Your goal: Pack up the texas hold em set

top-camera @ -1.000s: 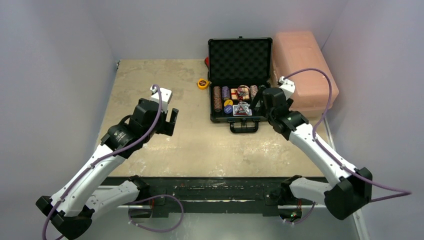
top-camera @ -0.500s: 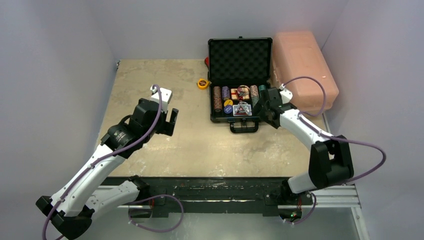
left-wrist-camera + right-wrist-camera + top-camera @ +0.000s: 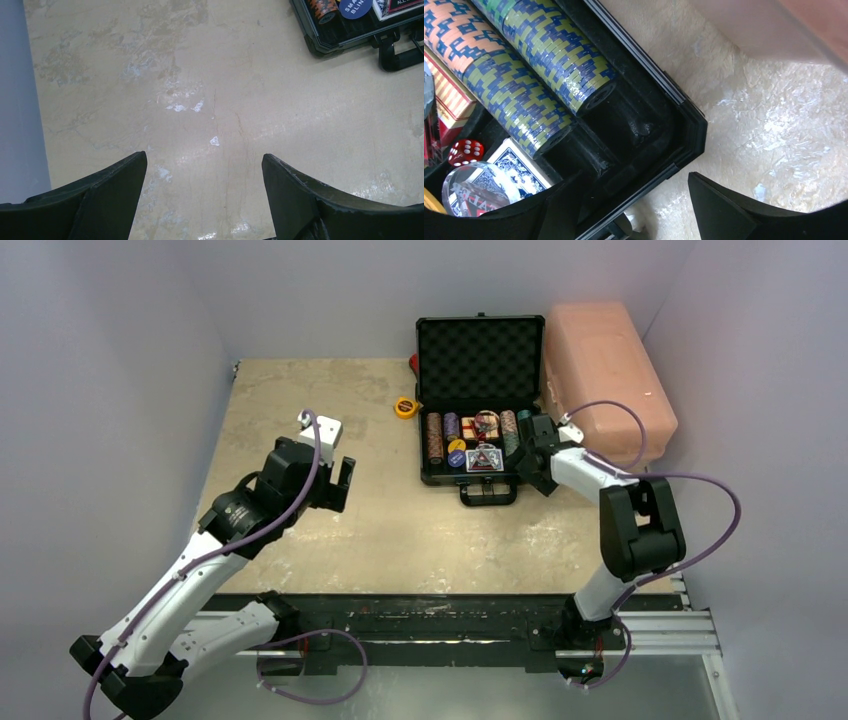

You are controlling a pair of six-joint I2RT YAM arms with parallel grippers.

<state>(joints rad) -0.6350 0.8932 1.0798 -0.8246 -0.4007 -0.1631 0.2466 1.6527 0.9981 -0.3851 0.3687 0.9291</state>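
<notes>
1. The black hard briefcase with foam lining (image 3: 480, 360) lies open on the beige stone-like table (image 3: 330, 390), in the upper middle of the top view. Its lid stands up at the back, and its black handle (image 3: 488, 493) points toward the bottom of the frame.
2. In the lower half of the briefcase lie the striped chip stacks (image 3: 434, 437) in a row. In front of them are a round yellow button (image 3: 457, 446) and a round blue button (image 3: 457, 459), one just beside the other.
3. A large pink plastic box (image 3: 605, 365) stands just to the right of the briefcase. A small yellow tape measure (image 3: 405, 407) lies on the table to the left of the lid.
4. The right gripper (image 3: 634, 182) is at the right front corner of the briefcase. Its jaws are apart: one finger is over the inside, the other is over the table outside, and the corner wall is between them. Bare table shows beside the outer finger, and nothing is gripped.
5. In the right wrist view, a red die (image 3: 465, 151) and a card deck with a blue back (image 3: 519, 167) are at the lower left, below the chips.
6. The left gripper (image 3: 204, 160) hangs over bare table at the left middle of the top view, well apart from the briefcase. Its fingers are spread wide and hold nothing.
</notes>
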